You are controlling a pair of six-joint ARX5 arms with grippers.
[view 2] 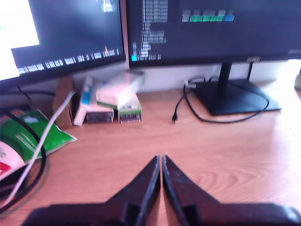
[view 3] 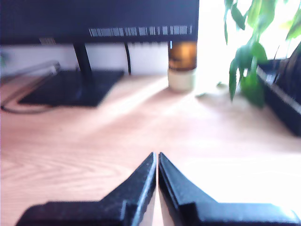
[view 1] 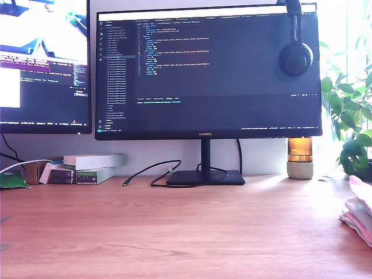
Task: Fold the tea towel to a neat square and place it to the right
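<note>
The tea towel (view 1: 358,210) shows only as a bunched pink and white pile at the exterior view's right edge, partly cut off by the frame. Neither wrist view shows it. My first gripper (view 2: 161,158) hovers over bare wooden desk, jaws shut with nothing between them, facing the boxes and the monitor stand. My second gripper (view 3: 156,155) is also shut and holds nothing, over bare desk facing the amber jar and the plant. Neither arm appears in the exterior view.
A monitor base (view 1: 204,176) with a loose black cable (view 1: 148,172) stands at the back. Stacked small boxes (view 1: 93,167) and a green packet (view 1: 11,181) lie at the exterior view's left. An amber jar (view 1: 300,157) and a plant (view 1: 349,116) stand at its right.
</note>
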